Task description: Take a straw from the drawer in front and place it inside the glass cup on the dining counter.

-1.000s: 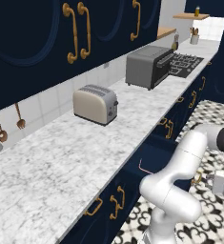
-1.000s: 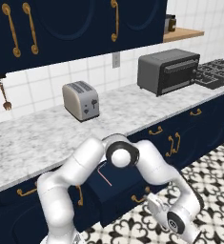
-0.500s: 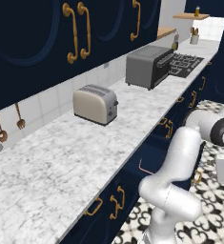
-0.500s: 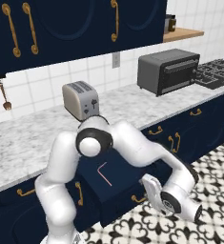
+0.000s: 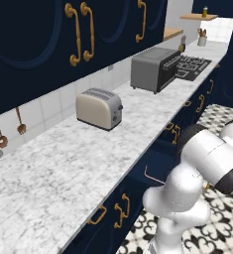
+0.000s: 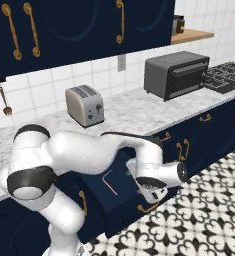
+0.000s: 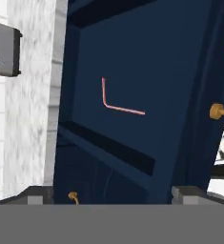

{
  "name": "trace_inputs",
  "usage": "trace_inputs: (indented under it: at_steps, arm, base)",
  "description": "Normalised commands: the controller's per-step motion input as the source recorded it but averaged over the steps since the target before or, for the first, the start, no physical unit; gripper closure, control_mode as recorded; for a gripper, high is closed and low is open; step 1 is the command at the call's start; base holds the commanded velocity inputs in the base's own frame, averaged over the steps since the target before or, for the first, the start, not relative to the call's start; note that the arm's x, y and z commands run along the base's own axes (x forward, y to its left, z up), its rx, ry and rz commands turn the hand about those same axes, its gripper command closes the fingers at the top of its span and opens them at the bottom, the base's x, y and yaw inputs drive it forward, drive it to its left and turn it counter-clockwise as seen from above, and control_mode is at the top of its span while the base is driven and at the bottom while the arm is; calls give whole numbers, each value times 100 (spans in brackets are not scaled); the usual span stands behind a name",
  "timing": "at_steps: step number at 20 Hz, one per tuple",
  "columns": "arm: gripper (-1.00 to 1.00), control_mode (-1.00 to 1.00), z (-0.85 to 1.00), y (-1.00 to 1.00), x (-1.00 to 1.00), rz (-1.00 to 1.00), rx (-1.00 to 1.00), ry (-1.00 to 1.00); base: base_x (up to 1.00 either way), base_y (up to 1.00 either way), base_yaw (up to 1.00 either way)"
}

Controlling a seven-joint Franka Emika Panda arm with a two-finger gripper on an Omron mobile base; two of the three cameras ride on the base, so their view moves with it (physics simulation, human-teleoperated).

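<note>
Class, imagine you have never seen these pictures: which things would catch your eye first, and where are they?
A thin pinkish straw, bent into an L, lies alone on the dark floor of the open navy drawer under the marble worktop. The white arm reaches over the drawer with its pincer open. Behind, a cream toaster stands on the worktop.

Pretty clearly a home kitchen: marble table (image 5: 63, 173) with a toaster (image 5: 99, 108) and toaster oven (image 5: 154, 68), gas hob (image 5: 193, 65) out at 1 o'clock, navy cabinets (image 6: 79, 25) with brass handles, utensils (image 5: 9, 134) hanging on white tile.
</note>
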Motion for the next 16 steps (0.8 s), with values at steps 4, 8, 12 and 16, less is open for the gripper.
trace_inputs:
  at_steps: [4, 8, 12, 16]
  arm:
    - [-100, -100, 0, 84, 46, 1, -38, 53]
    - [-100, -100, -8, 25, 8, 2, -10, 14]
    - [-100, -100, -6, 1, 9, 0, 0, 7]
    - [-100, -100, -30, 11, 35, 0, 0, 11]
  base:
    - [0, 0, 0]
    - [0, 0, 0]
    - [0, 0, 0]
    - [0, 0, 0]
